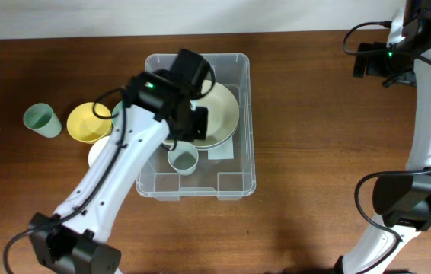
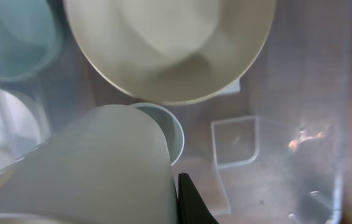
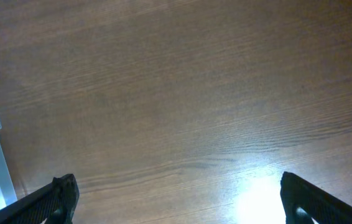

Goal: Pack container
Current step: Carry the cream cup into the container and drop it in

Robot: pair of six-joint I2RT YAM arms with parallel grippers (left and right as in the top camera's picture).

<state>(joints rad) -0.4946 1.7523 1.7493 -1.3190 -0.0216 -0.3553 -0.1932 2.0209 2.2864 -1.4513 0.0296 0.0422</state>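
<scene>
**Listener:** Where is the container?

**Describer:** The container [image 1: 247, 91], a clear plastic bin, sits in the middle of a brown wooden table [image 1: 314, 152]. Inside it, a cream plate [image 1: 223, 110] fills the far half. A small blue-grey cup [image 1: 183, 160] stands upright in the near half. A white label [image 1: 221, 150] lies on the base just beside that cup.

**Listener:** What about the left arm?

**Describer:** The left gripper [image 1: 190, 125] hangs over the bin's left side, above the plate's edge. In its wrist view a pale cup [image 2: 95, 168] fills the foreground. One dark finger [image 2: 191, 202] presses against the cup's side and the other finger is hidden. The pincer looks clamped on this cup.

**Listener:** And the right arm?

**Describer:** The right gripper [image 3: 176, 193] hovers over bare wood, well to the right of the bin. Its two fingers are spread wide apart. A corner of the bin shows at the left edge of its wrist view.

**Listener:** What lies outside the bin?

**Describer:** To the left of the bin, a yellow bowl [image 1: 88, 122] sits near the wall. A green cup [image 1: 40, 119] stands just beyond the bowl. A white dish [image 1: 96, 152] is partly hidden under the left arm.
</scene>
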